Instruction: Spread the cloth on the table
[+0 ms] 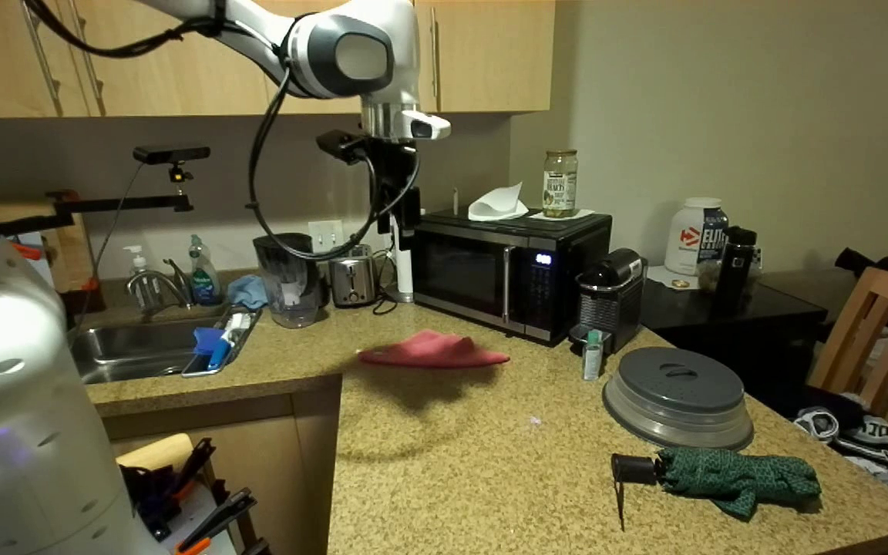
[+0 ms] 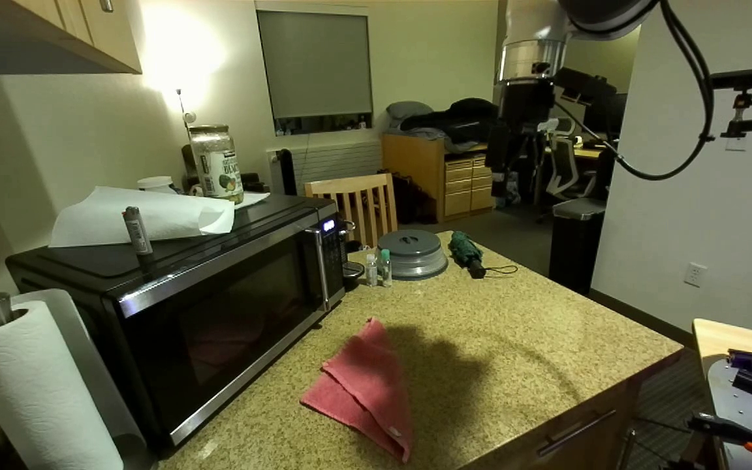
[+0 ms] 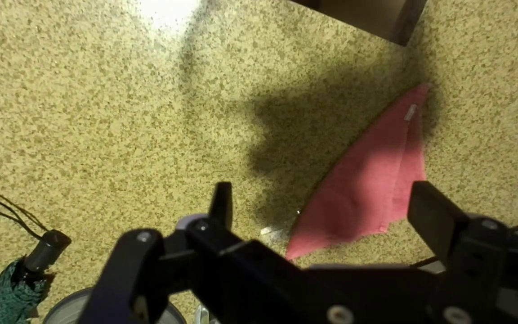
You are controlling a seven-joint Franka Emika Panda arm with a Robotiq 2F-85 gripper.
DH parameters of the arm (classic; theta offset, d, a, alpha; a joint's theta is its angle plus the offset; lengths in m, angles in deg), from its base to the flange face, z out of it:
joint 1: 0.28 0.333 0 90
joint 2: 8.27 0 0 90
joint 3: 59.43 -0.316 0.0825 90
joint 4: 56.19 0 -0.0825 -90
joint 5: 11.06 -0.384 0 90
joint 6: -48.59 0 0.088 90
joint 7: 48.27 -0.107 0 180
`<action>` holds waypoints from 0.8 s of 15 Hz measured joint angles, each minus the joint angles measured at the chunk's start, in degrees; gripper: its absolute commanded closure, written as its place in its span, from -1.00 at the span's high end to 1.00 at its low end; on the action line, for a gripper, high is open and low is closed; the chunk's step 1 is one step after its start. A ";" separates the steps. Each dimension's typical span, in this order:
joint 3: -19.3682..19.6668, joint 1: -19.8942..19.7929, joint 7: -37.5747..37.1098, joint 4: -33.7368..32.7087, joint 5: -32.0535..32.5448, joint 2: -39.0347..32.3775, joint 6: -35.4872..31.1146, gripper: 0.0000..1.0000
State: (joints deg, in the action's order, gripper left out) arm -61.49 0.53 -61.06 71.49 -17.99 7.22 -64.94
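The cloth is lying on the table, folded over and kinda rumpled. In the wrist view it's right of center and its long axis runs on a diagonal — one skinny tip points to the upper right, with a little white label near that end, and the opposite tip points toward the bottom, slightly right of center. The long left side is one gently bowed edge.

In an exterior view the cloth is a low hump mid-frame, stretched left to right, a tip at each end and the middle bunched up, with the microwave near it toward the upper right. In an exterior view the cloth sits lower middle and the axis goes more up-and-down: one corner points to the top, one to the bottom leaning right, and a third pokes out left.

The gripper hangs well above the table, fingers spread wide apart — the cloth shows below, in the gap. Green umbrella is down in the wrist view's bottom left corner, well apart from the cloth.
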 measured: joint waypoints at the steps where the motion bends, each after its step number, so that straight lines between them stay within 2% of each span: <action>1: 0.14 0.00 0.39 -1.12 0.54 -1.75 0.00 1.00; 12: -0.04 0.75 6.02 -9.45 1.95 -18.39 0.00 1.00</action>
State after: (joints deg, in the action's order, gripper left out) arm -61.53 1.28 -55.04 62.04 -16.04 -11.17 -64.94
